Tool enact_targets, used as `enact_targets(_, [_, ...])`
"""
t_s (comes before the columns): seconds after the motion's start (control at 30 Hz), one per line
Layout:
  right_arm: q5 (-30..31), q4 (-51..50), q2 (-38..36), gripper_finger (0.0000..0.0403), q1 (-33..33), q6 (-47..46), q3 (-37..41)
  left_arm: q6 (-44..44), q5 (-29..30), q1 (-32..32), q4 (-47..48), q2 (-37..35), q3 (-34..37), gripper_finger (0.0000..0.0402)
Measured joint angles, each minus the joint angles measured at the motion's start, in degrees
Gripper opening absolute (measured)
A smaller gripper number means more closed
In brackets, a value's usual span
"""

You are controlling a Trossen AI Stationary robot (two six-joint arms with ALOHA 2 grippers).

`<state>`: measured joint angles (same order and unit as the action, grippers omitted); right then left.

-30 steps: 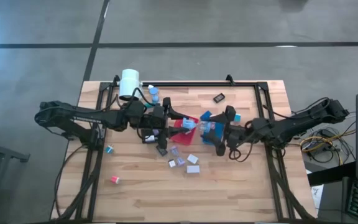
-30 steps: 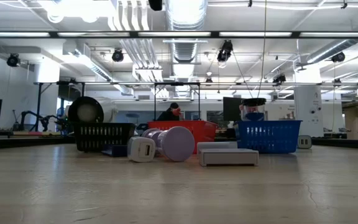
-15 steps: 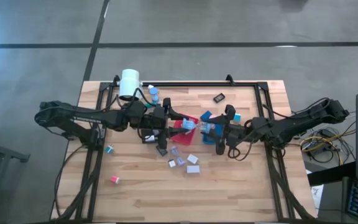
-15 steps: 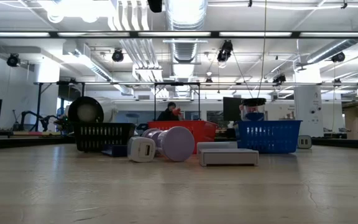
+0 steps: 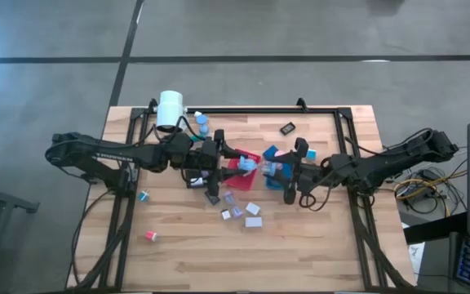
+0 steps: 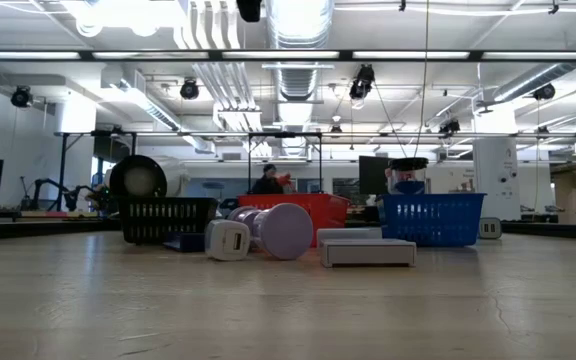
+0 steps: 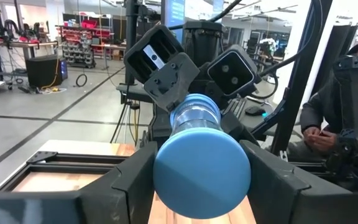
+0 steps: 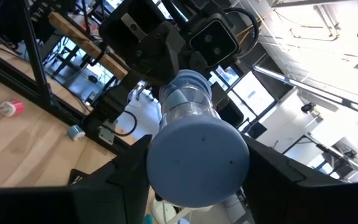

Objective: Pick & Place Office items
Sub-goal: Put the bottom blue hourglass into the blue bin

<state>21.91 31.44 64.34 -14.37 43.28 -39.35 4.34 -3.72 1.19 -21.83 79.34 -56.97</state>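
Note:
A short cylinder with a clear ribbed body and a round blue cap on each end hangs level above the red tray at the table's middle. My left gripper is shut on its left end and my right gripper on its right end; the two face each other. Loose office items lie on the wood: white and grey blocks, a lavender block, a pink cap, a teal bit and a black bit. Neither gripper shows in the low view. My left gripper pinches the cylinder's left blue cap between its two fingers. It comes level from the table's left, fingers along the cylinder, which is clear of the table. My right gripper pinches the opposite cap between its fingers, level from the table's right, in line with the cylinder.
A big white cylinder stands at the far left, with a small blue piece beside it. A blue tray lies under the right gripper. In the low view black, red and blue trays stand in a row. A person sits beyond the table.
My right gripper has shut on the cylinder's right end; its fingers stood wider a second ago. Both arms have kept their places, and the cylinder stays level between them.

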Motion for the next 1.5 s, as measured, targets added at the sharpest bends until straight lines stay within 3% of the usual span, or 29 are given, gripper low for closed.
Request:
enact_targets(0.07, [-0.67,0.02,-0.08,0.0193,0.0,-0.61,0.02,-0.01,-0.45,0.03,0.59,-0.18,0.0,0.0213])
enact_targets(0.23, [-1.8,-0.12,-2.18,0.0193,-0.04,-3.18,0.04,-0.87,-2.57,0.07,1.73,-1.2,0.02,0.0331])
enact_targets(0.33, [-3.41,-1.92,-3.85,0.0193,0.01,-4.89,0.31,-0.87,-2.84,0.1,2.83,-2.11,0.02,0.0376])
enact_targets(0.57, [-6.88,-8.31,-13.24,0.0193,0.0,-12.11,1.99,-2.61,-4.53,0.84,13.16,-6.52,0.48,0.0389])
enact_targets(0.77, [-9.25,-22.29,-25.61,0.0193,0.13,-24.3,2.78,-5.95,-4.62,1.6,16.37,-13.64,6.24,0.038])
enact_targets(0.93, [-12.29,-29.17,-33.9,0.0193,0.15,-32.71,3.93,-6.05,-4.44,1.6,16.4,-22.11,13.87,0.0317])
enact_targets(1.2, [-12.8,-32.71,-45.96,0.0193,0.13,-37.4,8.54,-5.86,-4.34,1.6,15.7,-36.0,26.71,0.0128])
enact_targets(1.37, [-11.05,-34.27,-53.43,0.0193,0.13,-40.48,12.22,-7.01,-2.42,1.55,11.88,-44.09,33.4,0.0031])
enact_targets(1.5, [-8.24,-35.51,-58.08,0.0193,0.2,-42.13,15.31,-9.05,1.46,1.55,10.89,-49.33,36.59,0.0008])
